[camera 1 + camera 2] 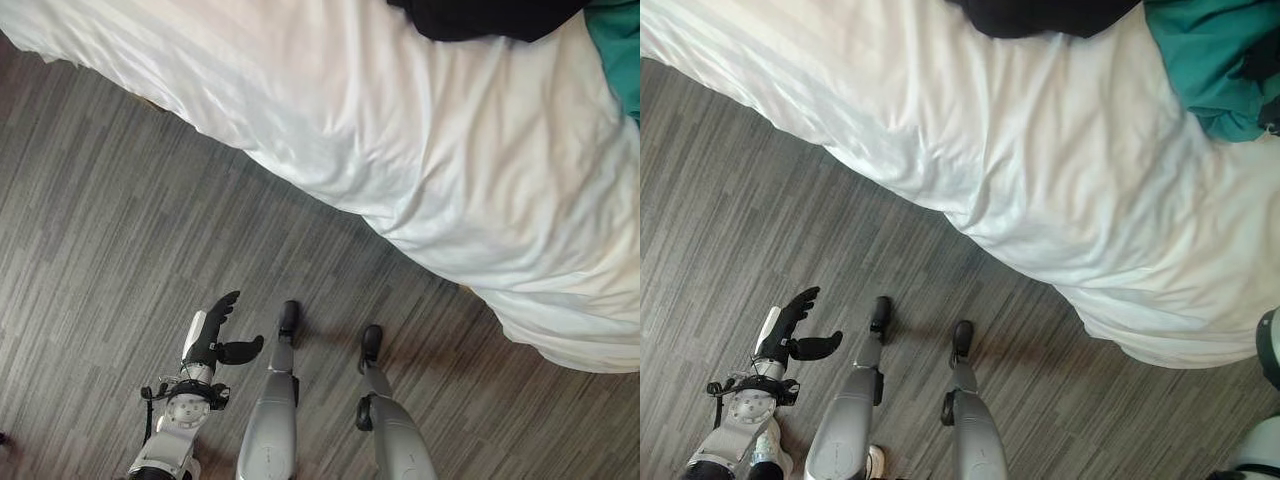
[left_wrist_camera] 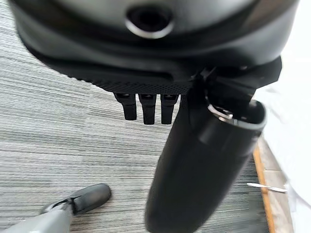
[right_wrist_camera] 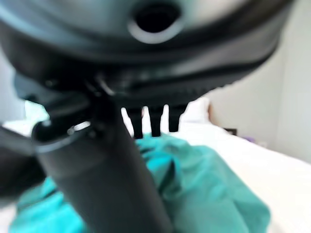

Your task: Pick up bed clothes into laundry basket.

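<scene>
A teal garment (image 1: 1210, 60) lies crumpled on the white bed (image 1: 400, 130) at its far right. A black garment (image 1: 490, 15) lies beside it. My right hand (image 3: 107, 184) hovers close above the teal garment (image 3: 209, 199), fingers (image 3: 155, 121) straight and thumb out, holding nothing. My left hand (image 1: 215, 335) hangs low over the floor, well short of the bed. It is open and empty, with the thumb (image 2: 199, 165) spread from the fingers (image 2: 148, 109).
The white duvet drapes over the bed's edge (image 1: 560, 340) down to the grey striped floor (image 1: 100, 220), which stretches left of and in front of the bed. A strip of the wooden bed base (image 2: 265, 189) shows under the duvet.
</scene>
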Tool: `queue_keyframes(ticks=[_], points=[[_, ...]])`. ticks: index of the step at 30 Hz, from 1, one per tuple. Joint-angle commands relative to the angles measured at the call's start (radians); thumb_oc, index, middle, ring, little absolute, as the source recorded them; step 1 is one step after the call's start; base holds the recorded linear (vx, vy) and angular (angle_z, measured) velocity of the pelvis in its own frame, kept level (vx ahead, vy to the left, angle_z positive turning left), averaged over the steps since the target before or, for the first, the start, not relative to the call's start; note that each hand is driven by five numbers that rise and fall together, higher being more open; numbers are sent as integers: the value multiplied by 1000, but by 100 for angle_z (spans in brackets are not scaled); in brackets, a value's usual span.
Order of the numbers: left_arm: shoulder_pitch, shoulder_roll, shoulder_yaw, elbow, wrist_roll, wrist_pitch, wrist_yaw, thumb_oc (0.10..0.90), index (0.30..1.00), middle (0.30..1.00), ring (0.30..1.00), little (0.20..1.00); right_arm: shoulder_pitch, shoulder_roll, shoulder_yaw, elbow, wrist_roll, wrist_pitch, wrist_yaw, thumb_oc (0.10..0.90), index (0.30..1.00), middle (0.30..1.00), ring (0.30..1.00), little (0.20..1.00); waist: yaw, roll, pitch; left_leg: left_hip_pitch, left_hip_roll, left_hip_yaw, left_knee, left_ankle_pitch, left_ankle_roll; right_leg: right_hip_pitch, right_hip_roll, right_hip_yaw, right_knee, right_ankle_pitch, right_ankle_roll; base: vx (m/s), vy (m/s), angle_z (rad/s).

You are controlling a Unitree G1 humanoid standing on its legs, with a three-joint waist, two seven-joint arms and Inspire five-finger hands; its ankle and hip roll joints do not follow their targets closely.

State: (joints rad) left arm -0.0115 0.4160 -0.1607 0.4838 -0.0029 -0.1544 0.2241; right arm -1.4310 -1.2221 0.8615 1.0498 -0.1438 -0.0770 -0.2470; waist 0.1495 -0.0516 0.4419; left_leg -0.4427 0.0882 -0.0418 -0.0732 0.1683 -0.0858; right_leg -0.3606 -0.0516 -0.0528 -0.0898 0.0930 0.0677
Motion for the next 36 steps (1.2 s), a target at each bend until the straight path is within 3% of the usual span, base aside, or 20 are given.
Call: queue_keyframes(ticks=[1, 2, 7, 11, 13, 14, 18, 20, 21, 22, 23, 24, 26, 28, 30, 31, 32, 33, 35, 36], points=[[43, 4, -10, 120, -72, -28, 26, 800, 900, 900, 900, 900, -191, -39, 69, 78, 0, 33, -30, 400, 300, 300, 300, 300, 4, -66, -21, -37, 14, -20, -14, 54, -104, 60, -32, 28, 2, 41, 94, -12, 49, -1], [28, -19, -15, 244, -99, -18, 20, 800, 900, 900, 900, 900, -194, -16, 62, 79, -6, 43, -40, 400, 300, 300, 300, 300, -2, -65, -28, -21, 16, -15, -14, 51, -102, 68, -33, 33, 2, 40, 93, 9, 53, -3], [2, -45, 32, 506, -168, 0, 3, 800, 900, 900, 900, 900, -221, -27, 46, 61, -3, 65, -78, 400, 300, 300, 300, 300, -29, -79, -79, 54, 23, 8, -14, 19, -101, 118, -40, 46, 2, 26, 93, 28, 32, -5], [2, -63, 118, 664, -207, 29, 8, 800, 900, 900, 900, 900, -168, -99, -57, -45, 2, 85, -150, 400, 300, 300, 300, 300, -64, -82, -148, 121, 29, 27, -14, -3, -96, 168, -56, 52, 2, 18, 99, 85, 14, -6], [2, -58, 118, 665, -207, 28, 8, 800, 900, 900, 900, 900, -148, -101, -77, -53, 0, 88, -151, 400, 300, 300, 300, 300, -63, -87, -148, 123, 29, 27, -14, -4, -96, 170, -56, 52, 2, 17, 99, 40, 15, -13], [10, -60, 172, 705, -221, 39, 13, 800, 900, 900, 900, 900, -60, -163, -157, -144, -28, 105, -183, 400, 300, 300, 300, 300, -87, -81, -182, 156, 31, 39, -14, -17, -92, 195, -64, 55, 2, 13, 104, 78, 19, -11], [35, -51, 245, 734, -182, 56, 25, 800, 900, 900, 900, 900, 240, -259, -422, -206, -23, 106, -206, 400, 300, 300, 300, 300, -149, -51, -246, 221, 36, 71, -14, -43, -84, 229, -80, 77, 2, 15, 116, 90, 30, -8], [54, -33, 284, 727, -163, 57, 40, 800, 900, 900, 900, 900, 560, -264, -705, -229, -34, 110, -220, 400, 300, 300, 300, 300, -181, -40, -277, 254, 38, 90, -14, -55, -81, 245, -88, 88, 2, 18, 121, 86, 17, -19], [59, -31, 315, 714, -160, 54, 48, 800, 900, 900, 900, 900, 661, -252, -780, -219, -41, 114, -226, 400, 300, 300, 300, 300, -205, -23, -290, 267, 37, 99, -14, -60, -78, 252, -93, 94, 2, 21, 123, 90, 0, -27], [67, 12, 333, 678, -137, 51, 66, 800, 900, 900, 900, 900, 925, -198, -1012, -248, -57, 117, -236, 400, 300, 300, 300, 300, -217, -30, -302, 283, 37, 104, -14, -65, -76, 262, -96, 98, 3, 22, 126, 97, -2, -26], [74, 40, 356, 640, -121, 44, 80, 800, 900, 900, 900, 900, 1034, -168, -1104, -240, -59, 118, -243, 400, 300, 300, 300, 300, -235, -18, -312, 293, 37, 108, -14, -68, -75, 267, -99, 104, 3, 23, 128, 92, -25, -23], [79, 111, 349, 559, -89, 40, 93, 800, 900, 900, 900, 900, 1309, -86, -1341, -253, -62, 121, -244, 400, 300, 300, 300, 300, -217, -27, -313, 308, 36, 109, -14, -72, -74, 280, -104, 100, 4, 21, 132, 76, -38, -12], [64, 221, 378, 419, -35, 35, 122, 800, 900, 900, 900, 900, 1551, 27, -1514, -233, -60, 126, -225, 400, 300, 300, 300, 300, -211, -9, -319, 329, 38, 115, -14, -74, -72, 293, -108, 104, 7, 18, 135, 67, -57, -13], [32, 354, 425, 282, 21, 29, 159, 800, 900, 900, 900, 900, 1647, 118, -1553, -142, -34, 133, -207, 400, 300, 300, 300, 300, -217, 15, -326, 346, 42, 112, -14, -80, -74, 307, -109, 107, 11, 7, 135, 62, -94, -21], [-17, 462, 472, 196, 53, 29, 199, 800, 900, 900, 900, 900, 1678, 186, -1526, -28, 7, 137, -174, 400, 300, 300, 300, 300, -228, 34, -332, 345, 47, 111, -14, -65, -77, 307, -107, 112, 11, 12, 133, -23, -123, -15], [-117, 571, 488, 162, 64, 31, 241, 800, 900, 900, 900, 900, 1683, 246, -1472, 77, 51, 130, -139, 400, 300, 300, 300, 300, -248, 55, -333, 350, 52, 111, -14, -59, -82, 313, -100, 118, 12, 6, 128, -35, -96, -7], [-126, 577, 482, 168, 63, 31, 241, 800, 900, 900, 900, 900, 1677, 248, -1468, 84, 54, 126, -140, 400, 300, 300, 300, 300, -247, 51, -331, 350, 53, 110, -14, -59, -82, 314, -99, 117, 12, 5, 127, -7, -108, -11], [-239, 674, 464, 160, 73, 32, 271, 800, 900, 900, 900, 900, 1669, 288, -1403, 164, 89, 123, -99, 400, 300, 300, 300, 300, -270, 78, -333, 357, 59, 112, -14, -51, -88, 320, -94, 126, 13, -2, 123, -13, -80, -22], [-357, 742, 415, 148, 86, 39, 283, 800, 900, 900, 900, 900, 1668, 318, -1331, 217, 85, 123, -67, 400, 300, 300, 300, 300, -290, 100, -333, 358, 65, 117, -14, -39, -92, 321, -87, 132, 15, -8, 118, -15, -79, -19], [-386, 749, 390, 160, 85, 40, 285, 800, 900, 900, 900, 900, 1663, 324, -1330, 224, 87, 119, -68, 400, 300, 300, 300, 300, -286, 94, -329, 359, 66, 115, -14, -40, -93, 322, -86, 131, 15, -8, 117, -12, -48, -15]])
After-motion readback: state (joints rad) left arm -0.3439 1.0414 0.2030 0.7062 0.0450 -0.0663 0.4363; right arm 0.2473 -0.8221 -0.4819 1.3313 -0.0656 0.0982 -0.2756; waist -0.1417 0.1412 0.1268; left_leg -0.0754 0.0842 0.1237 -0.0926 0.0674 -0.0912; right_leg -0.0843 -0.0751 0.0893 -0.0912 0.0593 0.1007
